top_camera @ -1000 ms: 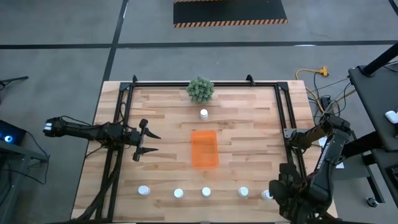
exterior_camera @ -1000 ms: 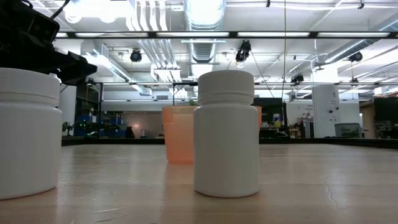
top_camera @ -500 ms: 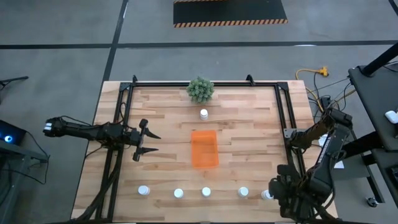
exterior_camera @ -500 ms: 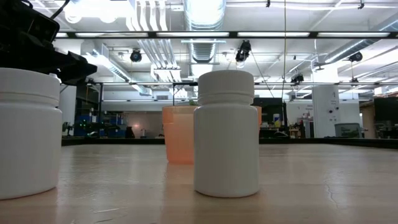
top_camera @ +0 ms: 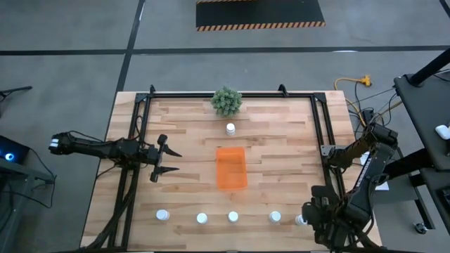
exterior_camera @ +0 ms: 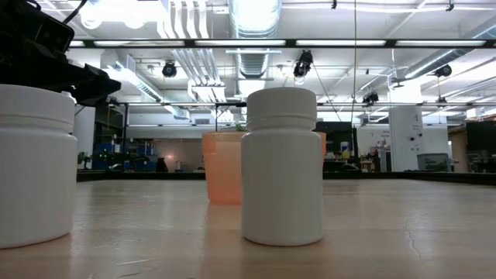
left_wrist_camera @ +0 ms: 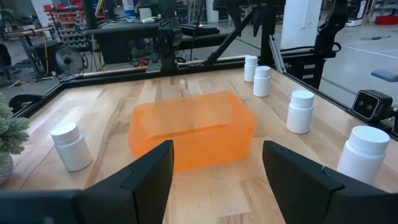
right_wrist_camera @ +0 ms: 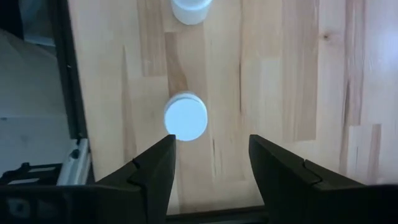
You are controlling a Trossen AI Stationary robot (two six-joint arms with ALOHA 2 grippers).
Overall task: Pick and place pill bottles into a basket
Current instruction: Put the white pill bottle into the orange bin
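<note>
Five white pill bottles stand in a row along the near edge (top_camera: 162, 215) (top_camera: 202, 218) (top_camera: 233, 217) (top_camera: 275, 217), the rightmost (top_camera: 301, 220) half hidden under my right arm. A sixth bottle (top_camera: 230, 128) stands beyond the orange basket (top_camera: 231, 167) at the table's middle. My right gripper (right_wrist_camera: 211, 163) hangs open over the near right corner, pointing down. The rightmost bottle's cap (right_wrist_camera: 185, 118) shows below it, between the fingertips, close to one of them. My left gripper (left_wrist_camera: 214, 177) waits open at the left, level, facing the basket (left_wrist_camera: 193, 130).
A small green plant (top_camera: 226, 101) stands at the far edge, behind the sixth bottle. A black metal frame (top_camera: 318, 133) runs along the table's left, right and far sides, and its right rail (right_wrist_camera: 65, 74) passes close beside the rightmost bottle. Bare wood lies around the basket.
My right arm has bent and brought its gripper a little lower over the rightmost bottle at the near edge, fingers still open. The bottles, the basket and my left arm have kept still.
</note>
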